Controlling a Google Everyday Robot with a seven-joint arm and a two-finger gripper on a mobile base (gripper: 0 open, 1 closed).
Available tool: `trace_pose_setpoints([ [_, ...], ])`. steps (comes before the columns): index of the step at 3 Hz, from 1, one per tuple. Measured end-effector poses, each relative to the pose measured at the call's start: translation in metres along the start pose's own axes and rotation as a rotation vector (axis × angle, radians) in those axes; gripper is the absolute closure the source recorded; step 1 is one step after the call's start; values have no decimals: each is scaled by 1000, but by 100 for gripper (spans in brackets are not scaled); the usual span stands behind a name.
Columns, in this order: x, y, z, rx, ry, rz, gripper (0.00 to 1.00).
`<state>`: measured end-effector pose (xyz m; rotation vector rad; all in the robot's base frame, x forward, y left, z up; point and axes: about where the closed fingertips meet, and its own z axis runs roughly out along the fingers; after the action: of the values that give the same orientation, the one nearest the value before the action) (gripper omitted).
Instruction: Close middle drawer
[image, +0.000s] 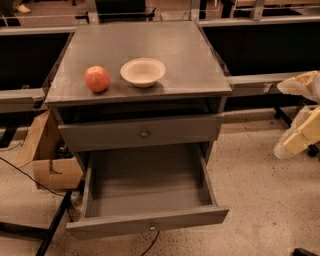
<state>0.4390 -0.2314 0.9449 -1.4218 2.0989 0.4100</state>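
Observation:
The middle drawer (190, 218) is pulled far out of the grey cabinet, and its shallow inside is bare. A small round knob (151, 226) sits at the centre of its flat front. Above it the uppermost drawer front (100, 135) with a larger knob is pushed in. My gripper (300, 137) is the cream-coloured part at the right edge. It hangs above the floor, well to the right of the cabinet and apart from the drawer, touching nothing.
On the cabinet top (190, 60) stand a red apple (97, 79) and a white bowl (143, 71). A cardboard box (47, 155) and a black cable (25, 177) lie left of the cabinet. Dark benches run behind it, and speckled floor (260, 190) lies to the right.

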Motion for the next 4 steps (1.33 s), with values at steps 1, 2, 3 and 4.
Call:
trace_pose_setpoints([
  [1,-12,5,-9,54,23,-54,0],
  [2,-29,14,-25,151,102,-125,0],
  [3,-29,14,-25,151,102,-125,0],
  [4,-28,22,-20,145,124,-145,0],
])
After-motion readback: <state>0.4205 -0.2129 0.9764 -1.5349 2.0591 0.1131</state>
